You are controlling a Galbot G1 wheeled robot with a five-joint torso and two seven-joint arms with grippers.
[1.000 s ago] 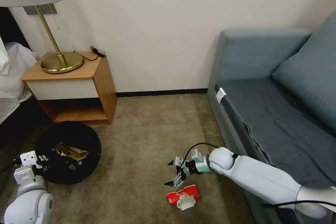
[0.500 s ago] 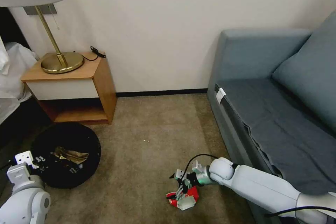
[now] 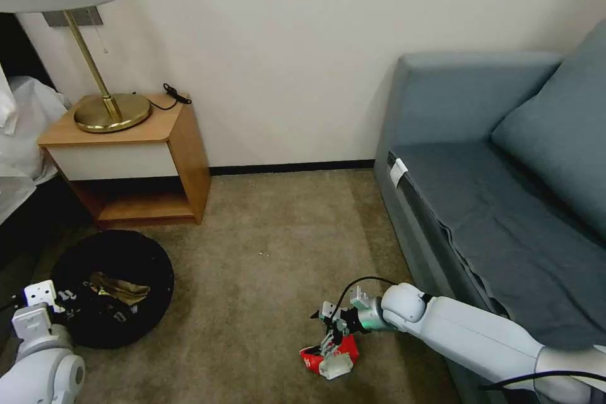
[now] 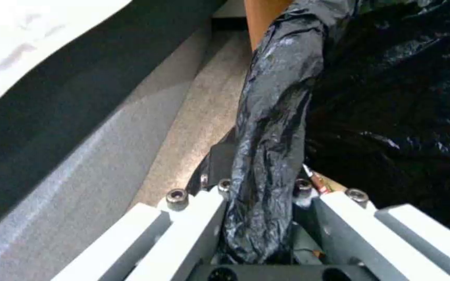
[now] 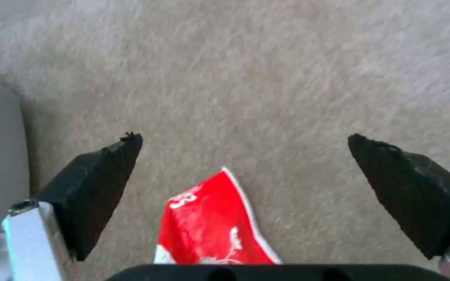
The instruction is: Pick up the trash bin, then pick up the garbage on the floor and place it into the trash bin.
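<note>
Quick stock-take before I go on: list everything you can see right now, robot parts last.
trash bin: one, black with a crinkly liner, held up off the carpet in front of the nightstand, at the robot's left
brown paper: one crumpled piece, brownish, inside the trash bin
red-and-white packet: one, crushed, on the carpet beside the sofa
nightstand: one, wood, against the wall
lamp: one, brass base, pale shade, on the nightstand
cable: one, black, on the nightstand
sofa: one, grey-blue, at the right
left gripper: one, white, shut on the bin's liner rim
right gripper: one, black fingertips, open, straddling the packet just above the carpet
</note>
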